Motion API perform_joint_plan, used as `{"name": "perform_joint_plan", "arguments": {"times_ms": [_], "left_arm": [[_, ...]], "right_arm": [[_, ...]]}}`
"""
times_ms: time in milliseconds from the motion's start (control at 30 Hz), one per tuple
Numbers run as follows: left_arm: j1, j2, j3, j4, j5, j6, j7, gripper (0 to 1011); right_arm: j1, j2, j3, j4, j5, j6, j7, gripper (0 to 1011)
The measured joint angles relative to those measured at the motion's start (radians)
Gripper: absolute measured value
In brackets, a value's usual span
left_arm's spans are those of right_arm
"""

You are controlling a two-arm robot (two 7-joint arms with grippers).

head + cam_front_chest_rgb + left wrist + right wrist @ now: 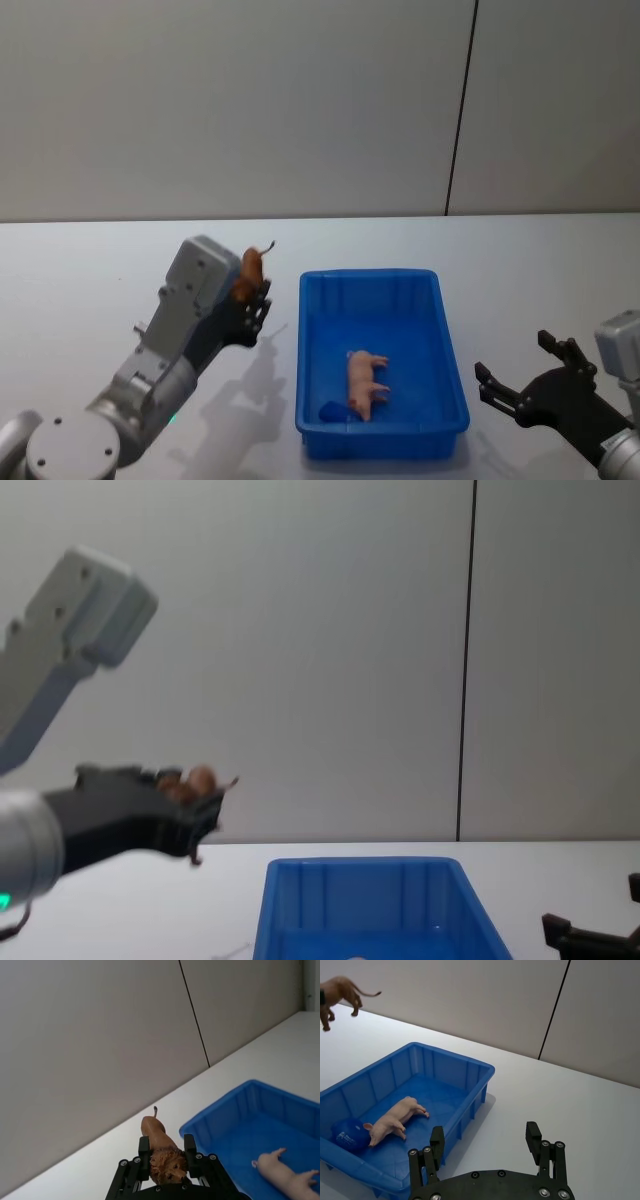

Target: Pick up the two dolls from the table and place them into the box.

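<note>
Holding: left gripper clenched around the brown lion doll, raised beside the box
Idle: right gripper spread wide, right of box
Inside: pink pig doll

Lion doll in L gripper

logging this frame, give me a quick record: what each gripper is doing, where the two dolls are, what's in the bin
left gripper: raised left of the bin, shut on the lion
lion: brown, held off the table, not yet over the bin
right gripper: open, holding nothing, low over the table right of the bin
pig: pink, lying inside the bin
bin: blue, on the table between the arms
other contents: small dark blue object in the bin's corner by the pig
table: white
left to do: lion into the bin
</note>
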Motion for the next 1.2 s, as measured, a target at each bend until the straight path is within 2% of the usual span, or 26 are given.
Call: {"name": "perform_joint_plan", "arguments": {"times_ms": [333, 400, 833, 1100, 1200], "left_arm": [[-0.044, -0.039, 0.004, 0.009, 0.012, -0.030, -0.057, 414], [-0.058, -0.057, 0.011, 0.025, 0.013, -0.041, -0.079, 414], [-0.085, -0.109, 0.037, 0.102, 0.010, -0.066, -0.131, 415], [-0.099, -0.139, 0.053, 0.160, 0.008, -0.081, -0.153, 621], [-0.104, -0.149, 0.057, 0.178, 0.007, -0.090, -0.162, 755]], "right_arm": [[0.000, 0.000, 0.000, 0.000, 0.000, 0.000, 0.000, 1001], [0.000, 0.000, 0.000, 0.000, 0.000, 0.000, 0.000, 1001], [0.000, 0.000, 0.000, 0.000, 0.000, 0.000, 0.000, 1001], [0.000, 0.000, 0.000, 0.000, 0.000, 0.000, 0.000, 1001], [0.000, 0.000, 0.000, 0.000, 0.000, 0.000, 0.000, 1001]]}}
